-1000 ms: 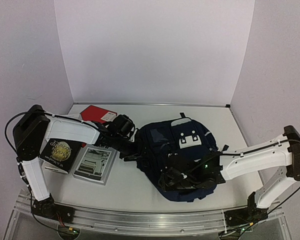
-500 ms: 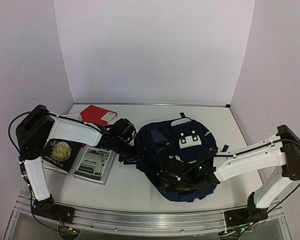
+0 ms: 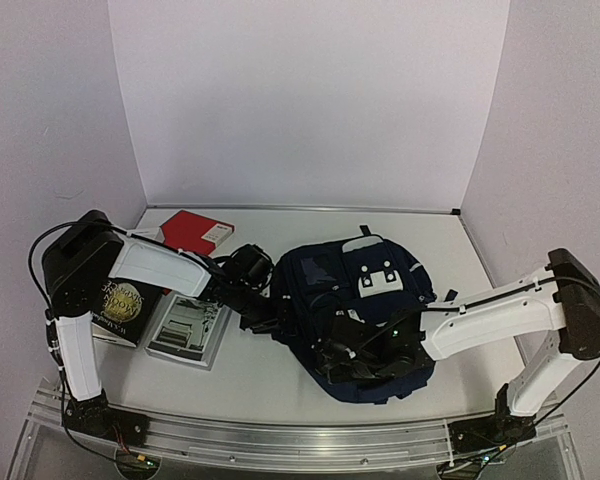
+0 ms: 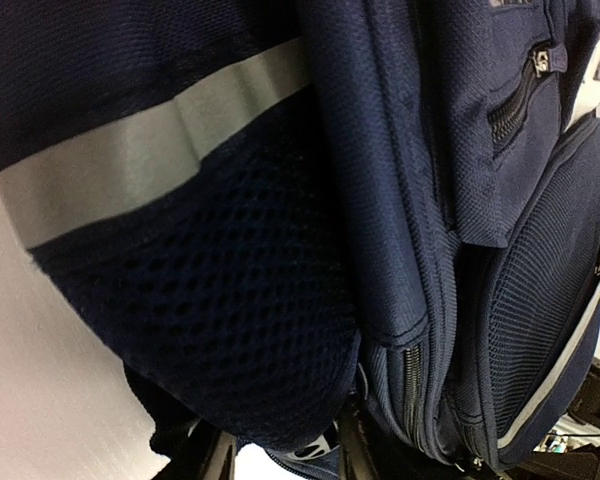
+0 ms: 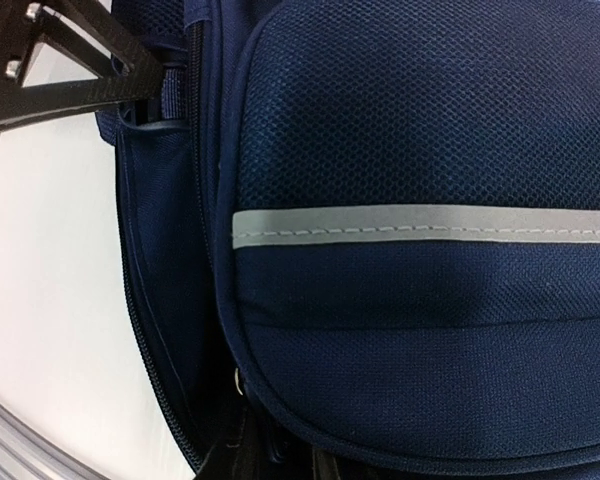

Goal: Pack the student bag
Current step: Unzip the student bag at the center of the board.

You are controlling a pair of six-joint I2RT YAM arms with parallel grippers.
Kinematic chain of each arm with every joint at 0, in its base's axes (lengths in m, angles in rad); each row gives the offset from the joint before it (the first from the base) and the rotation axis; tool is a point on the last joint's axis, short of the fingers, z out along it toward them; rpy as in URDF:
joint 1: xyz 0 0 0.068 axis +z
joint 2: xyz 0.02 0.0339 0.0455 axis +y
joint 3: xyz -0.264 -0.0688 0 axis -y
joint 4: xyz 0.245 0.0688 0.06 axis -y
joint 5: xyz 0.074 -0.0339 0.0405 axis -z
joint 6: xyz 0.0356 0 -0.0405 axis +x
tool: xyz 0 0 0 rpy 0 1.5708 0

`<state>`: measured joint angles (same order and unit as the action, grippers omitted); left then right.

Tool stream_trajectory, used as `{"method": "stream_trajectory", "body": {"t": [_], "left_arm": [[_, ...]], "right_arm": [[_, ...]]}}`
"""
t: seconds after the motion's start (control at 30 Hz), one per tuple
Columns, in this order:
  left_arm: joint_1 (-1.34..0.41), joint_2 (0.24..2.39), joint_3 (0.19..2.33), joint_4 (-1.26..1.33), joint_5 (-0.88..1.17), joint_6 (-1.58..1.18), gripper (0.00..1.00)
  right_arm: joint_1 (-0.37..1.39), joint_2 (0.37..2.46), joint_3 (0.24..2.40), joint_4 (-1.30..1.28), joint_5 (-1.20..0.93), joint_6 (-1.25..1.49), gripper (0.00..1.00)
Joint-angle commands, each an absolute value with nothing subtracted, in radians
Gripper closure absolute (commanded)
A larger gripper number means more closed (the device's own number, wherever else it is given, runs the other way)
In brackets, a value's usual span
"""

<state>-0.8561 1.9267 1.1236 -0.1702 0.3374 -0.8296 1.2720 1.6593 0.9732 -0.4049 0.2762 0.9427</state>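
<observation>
**A:** What has changed since a second ago?

**B:** Both arms have closed in on the student bag [image 3: 325, 275]. The left gripper [image 3: 263, 318] has slid up against its left edge. The right gripper [image 3: 342, 358] has moved leftward along its near edge. The bag itself has not shifted and lies flat on the table [image 3: 270, 385], a little right of the middle.

**A:** Are the jaws holding anything?

**B:** Each pair stands narrow with a fold of navy fabric between the fingers. Whether either pair is clamped tight, I cannot tell.

**A:** What is in the bag?

**B:** Its inside is hidden in every view. Three books lie on the table to its left: a red book [image 3: 195, 227], a dark book with gold lettering [image 3: 125, 305] and a grey-covered book [image 3: 188, 328].
</observation>
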Motion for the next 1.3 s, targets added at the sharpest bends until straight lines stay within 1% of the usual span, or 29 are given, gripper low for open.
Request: {"method": "stream_trajectory", "body": {"t": [0.0, 0.17, 0.33, 0.4, 0.63, 0.9, 1.1, 1.2, 1.27], "left_arm": [[-0.851, 1.97, 1.113, -0.134, 0.317, -0.841, 0.73], [-0.847, 1.961, 1.111, -0.13, 0.29, -0.841, 0.83], [-0.812, 1.947, 1.102, -0.118, 0.264, -0.834, 0.98], [-0.785, 1.946, 1.1, -0.107, 0.268, -0.824, 1.0], [-0.679, 1.967, 1.167, -0.09, 0.285, -0.684, 1.0], [-0.551, 2.038, 1.321, -0.066, 0.352, -0.509, 1.0], [-0.509, 2.127, 1.487, -0.075, 0.358, -0.417, 0.99], [-0.505, 2.162, 1.573, -0.109, 0.353, -0.395, 0.94], [-0.506, 2.153, 1.606, -0.14, 0.352, -0.395, 0.82]], "right_arm": [[1.266, 1.691, 1.008, -0.412, 0.322, 0.91, 0.87], [1.266, 1.709, 1.017, -0.399, 0.321, 0.888, 0.99], [1.266, 1.705, 1.029, -0.397, 0.288, 0.871, 1.0], [1.266, 1.686, 1.021, -0.398, 0.275, 0.877, 1.0], [1.266, 1.618, 0.976, -0.398, 0.248, 0.923, 1.0], [1.223, 1.617, 0.944, -0.392, 0.232, 0.945, 1.0], [1.156, 1.597, 0.896, -0.356, 0.198, 0.925, 1.0], [1.129, 1.58, 0.887, -0.327, 0.187, 0.911, 1.0], [1.126, 1.574, 0.893, -0.302, 0.183, 0.903, 1.0]]}}
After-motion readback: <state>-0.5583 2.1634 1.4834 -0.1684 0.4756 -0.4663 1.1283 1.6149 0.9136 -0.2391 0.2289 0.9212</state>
